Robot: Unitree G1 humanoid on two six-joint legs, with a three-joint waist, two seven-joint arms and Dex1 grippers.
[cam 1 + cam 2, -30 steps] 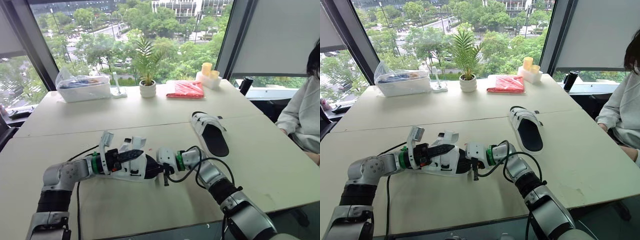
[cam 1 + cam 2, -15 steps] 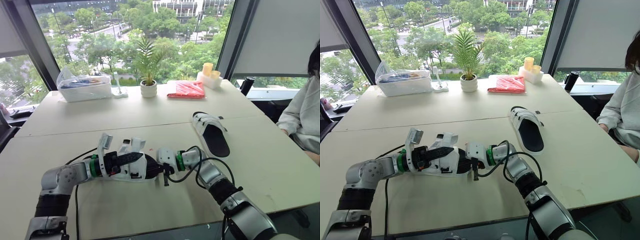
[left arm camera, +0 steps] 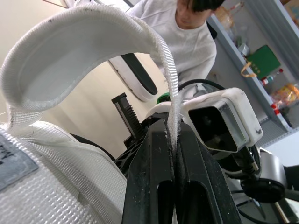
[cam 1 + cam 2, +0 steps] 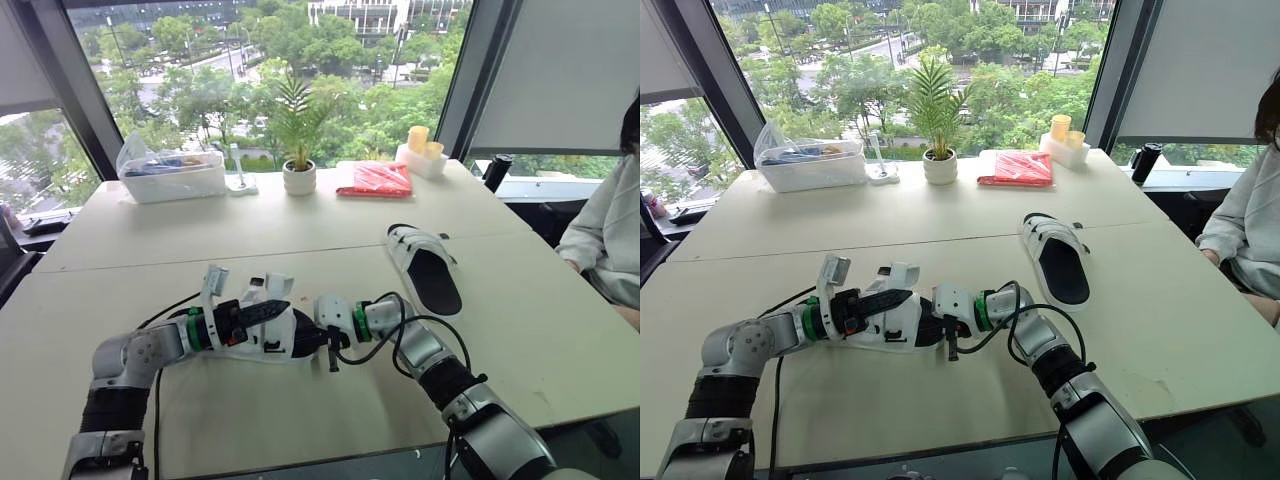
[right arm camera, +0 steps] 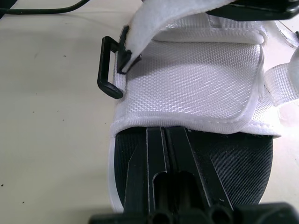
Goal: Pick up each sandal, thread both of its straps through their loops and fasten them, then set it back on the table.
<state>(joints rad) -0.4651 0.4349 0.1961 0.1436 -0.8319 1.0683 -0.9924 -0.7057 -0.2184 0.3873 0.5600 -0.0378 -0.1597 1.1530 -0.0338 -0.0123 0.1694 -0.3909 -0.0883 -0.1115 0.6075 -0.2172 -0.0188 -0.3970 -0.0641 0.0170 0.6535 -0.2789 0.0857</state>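
My left gripper [image 4: 272, 310] was clamped on the strap [image 3: 84, 51], my right gripper [image 4: 303, 344] resting shut on top of the sandal's insole. The sandal stretched nine-to-three between them at the table's [image 4: 300, 230] six o'clock side. The loop [image 5: 101, 70] sat beside the strap, right arm nearer.

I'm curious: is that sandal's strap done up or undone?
Undone: the left gripper pinches the loose strap, and the black loop holds nothing.

Sandal [image 5: 196, 79] — white woven cloth, blk matt loop [image 5: 101, 65].
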